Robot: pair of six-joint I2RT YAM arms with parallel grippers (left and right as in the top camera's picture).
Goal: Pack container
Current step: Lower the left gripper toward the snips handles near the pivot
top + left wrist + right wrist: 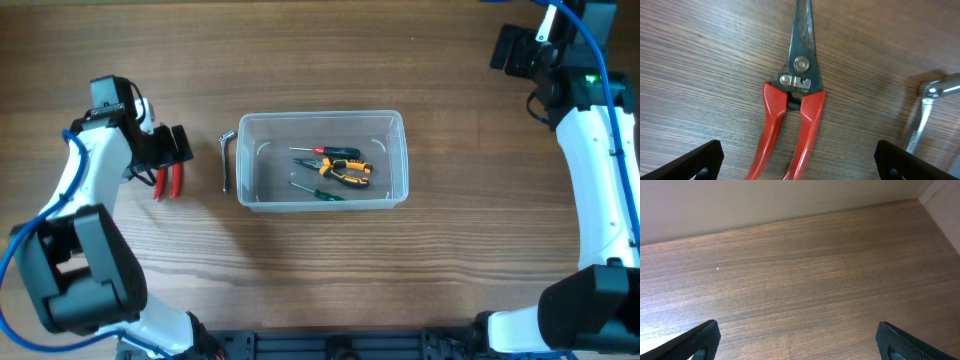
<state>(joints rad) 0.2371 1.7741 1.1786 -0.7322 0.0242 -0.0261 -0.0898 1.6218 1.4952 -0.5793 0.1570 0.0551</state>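
- The container point(320, 117) stands on the table point(450, 280), about midway between the two arms.
- In the container lie the pliers point(346, 172), toward its right half.
- One screwdriver point(322, 151) lies just behind the pliers, on the far side; a second screwdriver point(318, 192) lies in front of them, on the near side.
- The wrench point(226, 160) lies on the table just left of the container, alongside its left wall and apart from it.
- The snips point(168, 182) lie on the table left of the wrench, near it but not touching.
- The left gripper point(183, 146) hangs over the far end of the snips; their handles reach out toward the near edge.
- The right gripper point(503, 48) is over the far right corner, well apart from the container.
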